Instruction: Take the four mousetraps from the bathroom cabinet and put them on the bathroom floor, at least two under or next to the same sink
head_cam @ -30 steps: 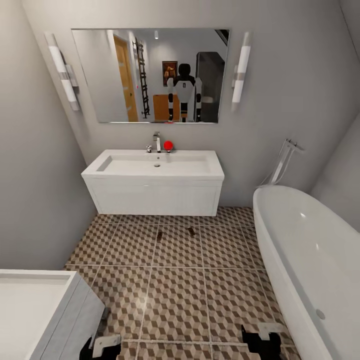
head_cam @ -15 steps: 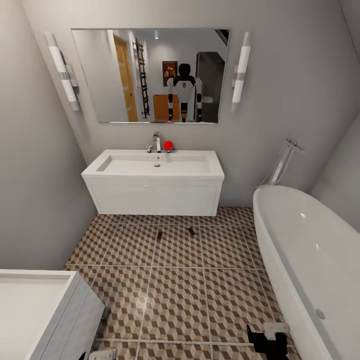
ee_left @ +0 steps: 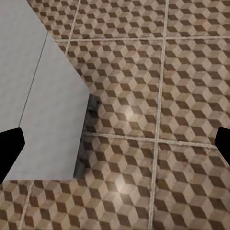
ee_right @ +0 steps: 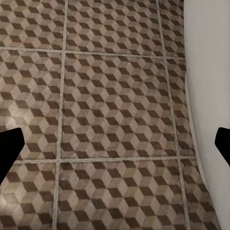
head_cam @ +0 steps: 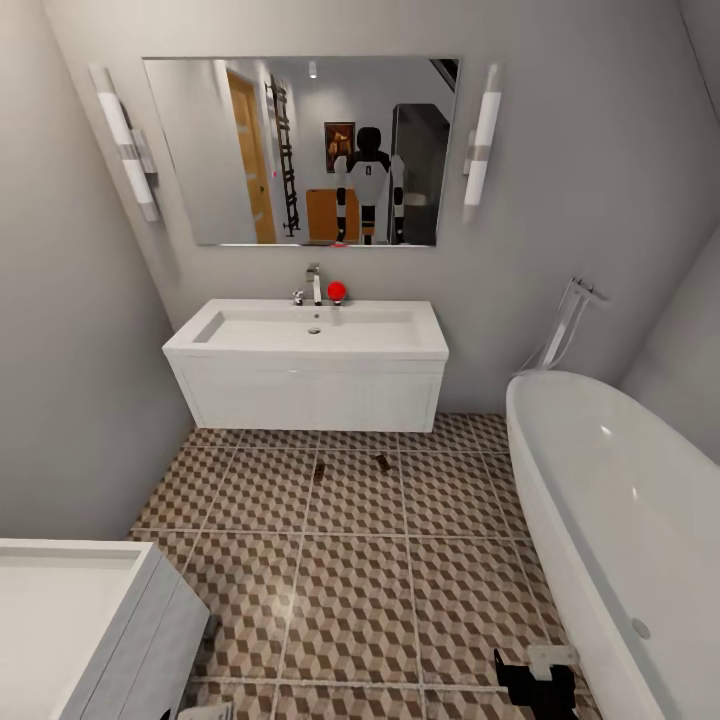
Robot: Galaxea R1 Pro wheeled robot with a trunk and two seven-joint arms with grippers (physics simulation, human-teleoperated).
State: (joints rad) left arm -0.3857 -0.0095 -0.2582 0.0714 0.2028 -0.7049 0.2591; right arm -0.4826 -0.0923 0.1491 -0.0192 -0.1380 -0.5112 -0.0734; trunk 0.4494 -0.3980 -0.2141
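Two mousetraps lie on the bathroom floor [head_cam: 350, 590] just in front of the sink [head_cam: 314, 330]: one small brown board [head_cam: 319, 470] and another [head_cam: 382, 462] to its right, both flat on the cube-pattern tiles. My right gripper [head_cam: 535, 682] hangs low near the bathtub's side; in the right wrist view [ee_right: 115, 146] its dark fingertips stand wide apart over bare tiles, open and holding nothing. My left gripper [ee_left: 115, 148] is open too, above tiles beside a white unit. The cabinet is in view.
A white oval bathtub [head_cam: 620, 520] fills the right side. A white square fixture [head_cam: 70, 620] stands at the lower left, close to my left arm. A mirror [head_cam: 300, 150] above the sink reflects the robot. Open tiles run between me and the sink.
My left arm has dropped lower, nearly out of the head view's bottom edge. The right gripper shifted slightly right and down, then held still. The mousetraps have not moved.
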